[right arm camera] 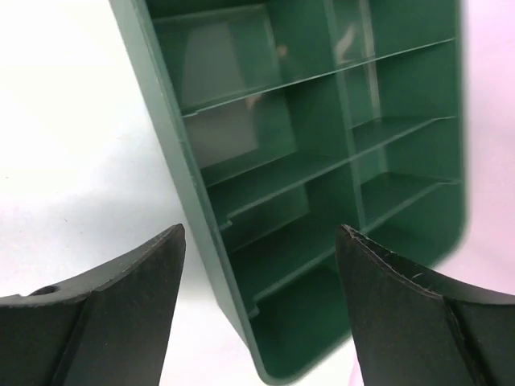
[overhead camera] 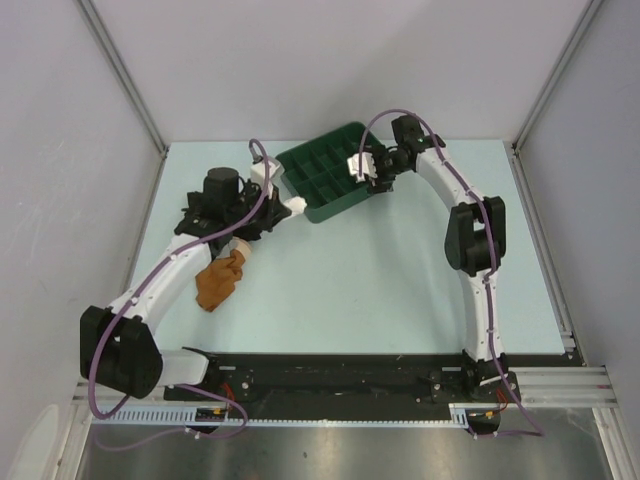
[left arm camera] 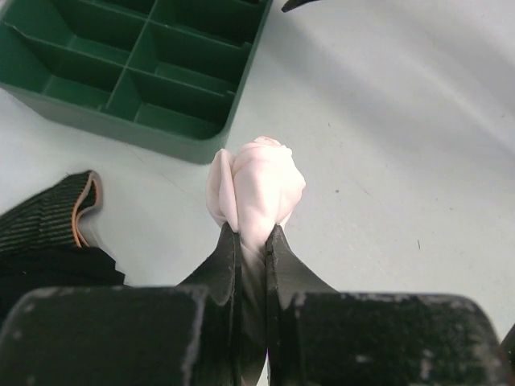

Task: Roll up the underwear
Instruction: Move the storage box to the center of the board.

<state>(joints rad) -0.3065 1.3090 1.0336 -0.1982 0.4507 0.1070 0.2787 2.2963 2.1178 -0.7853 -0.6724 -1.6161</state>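
Left claw [left arm camera: 253, 235] clamps rolled underwear [left arm camera: 259, 183], centre frame; right claw [right arm camera: 260, 235] gapes above green tray [right arm camera: 187, 181]. I want a firm pinch or the roll unwinds.

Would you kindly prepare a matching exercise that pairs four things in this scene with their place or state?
Things:
1. left claw
2. right claw
3. orange-brown garment
4. green compartment tray

Places or states:
A. lying crumpled on the table
B. open, over the tray's edge
C. shut on the rolled white underwear
D. standing at the far side

Pairs: 1-C, 2-B, 3-A, 4-D
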